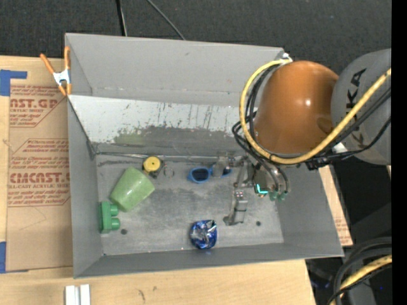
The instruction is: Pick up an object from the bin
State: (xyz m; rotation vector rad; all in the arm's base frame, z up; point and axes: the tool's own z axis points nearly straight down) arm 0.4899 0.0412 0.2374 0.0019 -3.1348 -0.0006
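My gripper (236, 192) hangs low over the bin floor right of the middle, below the orange cover. It stands open, one fingertip (233, 219) toward the front and the other toward the back wall, with bare floor between them. A crumpled blue and white ball (204, 234) lies just left of and in front of the front fingertip, apart from it. A small blue ring-shaped thing (200, 175) lies to the left of the gripper near the back wall.
A small yellow round piece (151, 164) sits by the back wall. A pale green cup (131, 189) lies on its side at the left, with a green block (108, 216) beside it against the left wall.
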